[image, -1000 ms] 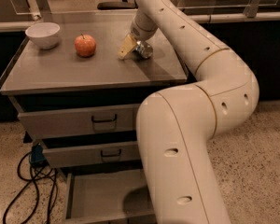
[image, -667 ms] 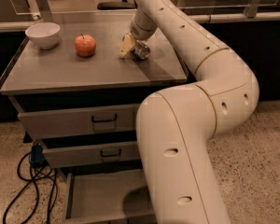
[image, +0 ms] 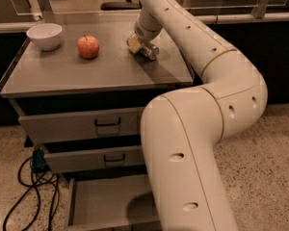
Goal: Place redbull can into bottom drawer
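The redbull can (image: 150, 51) lies on its side on the grey cabinet top, right of centre, with one shiny round end facing me. My gripper (image: 138, 44) is down at the can, right against its left side and touching it, at the end of the white arm that reaches in from above. The bottom drawer (image: 102, 200) is pulled out at floor level, showing its flat grey floor. My arm's lower segment hides the drawer's right part.
A red apple (image: 88, 46) and a white bowl (image: 45, 35) sit on the cabinet top left of the can. The two upper drawers (image: 86, 124) with dark handles are shut. Black cables (image: 31, 191) lie on the floor at the left.
The gripper and the can have shifted only slightly on the cabinet top. Nothing else has moved.
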